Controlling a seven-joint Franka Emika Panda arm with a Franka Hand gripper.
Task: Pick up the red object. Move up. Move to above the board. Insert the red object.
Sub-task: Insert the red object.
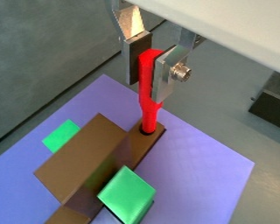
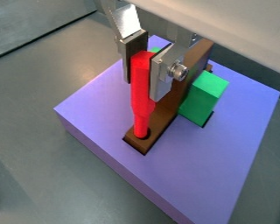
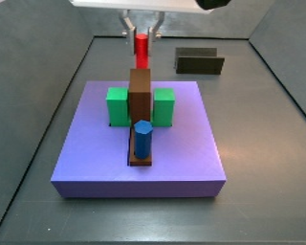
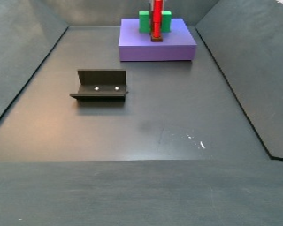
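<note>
The gripper point(image 2: 150, 63) points straight down over the board point(image 2: 95, 114), its two fingers clamped on the upper part of the red object point(image 2: 142, 92). Below the fingers, this rod stands upright with its lower end in a hole at the end of the brown block point(image 1: 90, 157). Beyond it, further along the block, a blue cylinder point(image 3: 142, 140) stands past the green blocks point(image 3: 160, 106).
</note>
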